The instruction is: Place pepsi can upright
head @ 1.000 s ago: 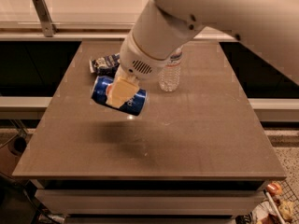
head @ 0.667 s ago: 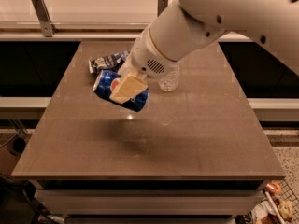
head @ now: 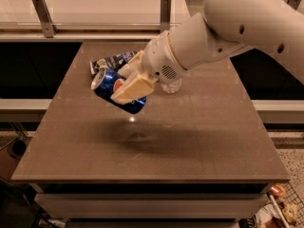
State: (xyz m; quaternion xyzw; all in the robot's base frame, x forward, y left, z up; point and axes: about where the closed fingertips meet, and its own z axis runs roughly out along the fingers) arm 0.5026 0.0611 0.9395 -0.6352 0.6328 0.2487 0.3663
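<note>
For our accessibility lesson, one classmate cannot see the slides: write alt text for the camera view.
The gripper of a white robot arm holds a blue Pepsi can tilted in the air above a brown table, silver top pointing up-left. Behind it are a foil snack bag and a clear plastic bottle, mostly hidden by the arm.

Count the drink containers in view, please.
2. The can is held tilted above the table in the gripper, left of centre. The bottle stands behind it, mostly hidden by the arm. More could be hidden behind the arm.
</note>
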